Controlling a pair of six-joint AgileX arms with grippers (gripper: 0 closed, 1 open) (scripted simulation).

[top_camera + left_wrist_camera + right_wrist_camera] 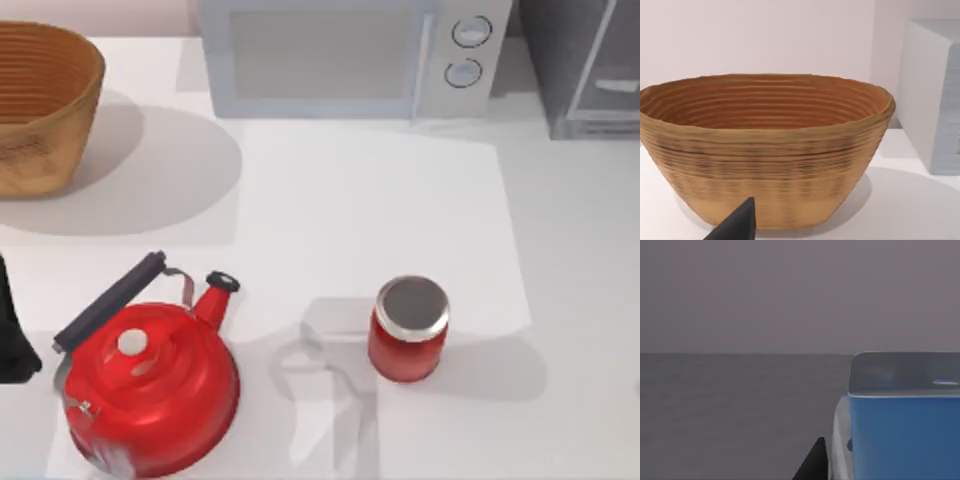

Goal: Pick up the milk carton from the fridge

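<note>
White tabletop carries a red kettle (150,385) at the front left, a red jar (408,328) near the middle, a woven basket (40,105) at the back left and a microwave (350,55) behind. At the back right stands the fridge (585,65). Grey walls surround the milk carton (902,435) in the right wrist view — one dark fingertip (812,465) sits just beside it, though I cannot tell the claw's width. At the table's left edge the left arm (12,330) sits parked — its claw's state I cannot tell either.

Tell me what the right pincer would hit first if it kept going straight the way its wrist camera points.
Most likely the blue milk carton, which stands close in front of the right wrist camera against grey surfaces. One dark fingertip shows beside it. Whether they touch cannot be told.
</note>
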